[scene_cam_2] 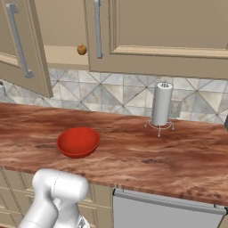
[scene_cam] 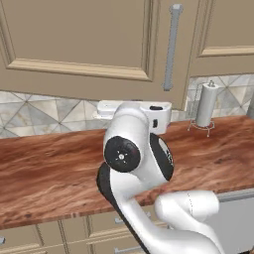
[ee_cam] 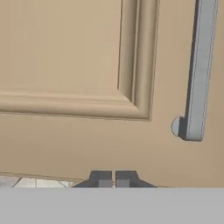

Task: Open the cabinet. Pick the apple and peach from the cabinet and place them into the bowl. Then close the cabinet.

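Fingers [ee_cam: 113, 178] pinched together, tips almost touching, nothing held. They sit just below the lower rail of a cabinet [ee_cam: 65, 65] door panel, facing it; the door's grey bar handle [ee_cam: 197, 70] is up and to the right of them, not touched.

Right base view: left cabinet door [scene_cam_2: 22, 44] swung open toward the room, right door [scene_cam_2: 160, 31] shut. A small apple-like fruit [scene_cam_2: 81, 49] sits on the cabinet shelf [scene_cam_2: 60, 55] in the gap between the doors, near the right door's handle [scene_cam_2: 97, 29]. Can't pick out a peach.

Red bowl [scene_cam_2: 78, 141] is on the wood-grain worktop [scene_cam_2: 133, 156], left of centre, towards the near edge, below the open cabinet. Looks empty. Paper towel holder [scene_cam_2: 161, 106] stands upright far right of the bowl, well apart, by the tiled backsplash [scene_cam_2: 116, 93].

Left base view: arm [scene_cam: 136, 154] raised in front of the open door [scene_cam: 79, 39].
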